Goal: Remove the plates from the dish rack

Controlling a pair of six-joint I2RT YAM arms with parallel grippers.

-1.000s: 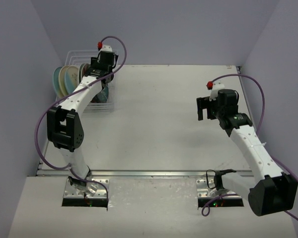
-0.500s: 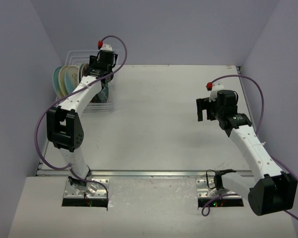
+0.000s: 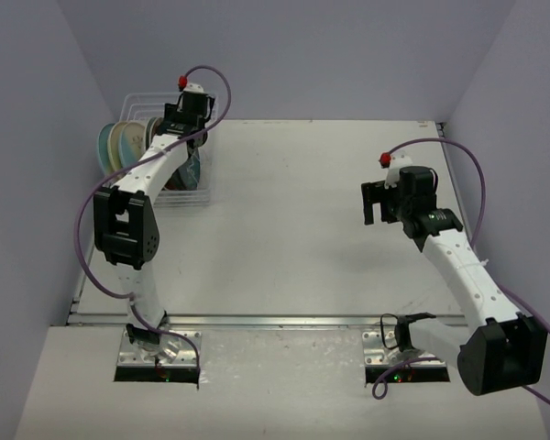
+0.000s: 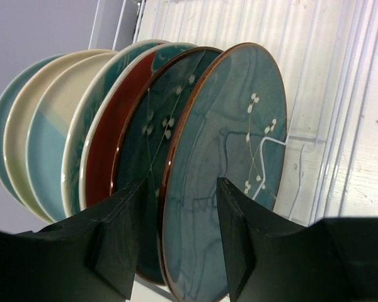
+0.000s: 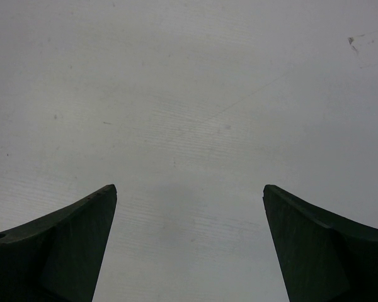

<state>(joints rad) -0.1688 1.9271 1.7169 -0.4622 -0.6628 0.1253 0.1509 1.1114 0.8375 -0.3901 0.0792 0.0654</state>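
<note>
Where the table (image 3: 284,215) meets the left wall at the far corner, the dish rack (image 3: 189,196) sits w/ the plates (image 3: 119,147) upright in its slots, packed close one behind another.

Wrist cam, L to R along the row:
- a teal plate (image 4: 1,126), mostly hidden at the far end
- a plain cream one
- a cream plate (image 4: 47,135) w/ a pale blue segment
- a red plate (image 4: 110,157) w/ a pale, teal-patched edge
- a dark teal plate (image 4: 154,138) w/ white sprigs
- the front teal plate (image 4: 239,138), brown-rimmed, same sprig pattern

Rack wires show white behind them.

L arm (image 3: 151,170) reaches over the rack from the near side, w/ the L gripper (image 4: 181,184) at the row's front end. Its fingers are part-spread, one on each side of the front teal plate's rim, and the left-hand finger overlaps the dark teal plate behind. Can't tell if the pads touch the glaze. That plate stands in line w/ the rest.

Further R, well apart from the rack, the R arm (image 3: 458,266) holds the R gripper (image 3: 377,203) over the table. Its fingers (image 5: 63,245) are spread wide, w/ only pale table surface showing btwn them.
</note>
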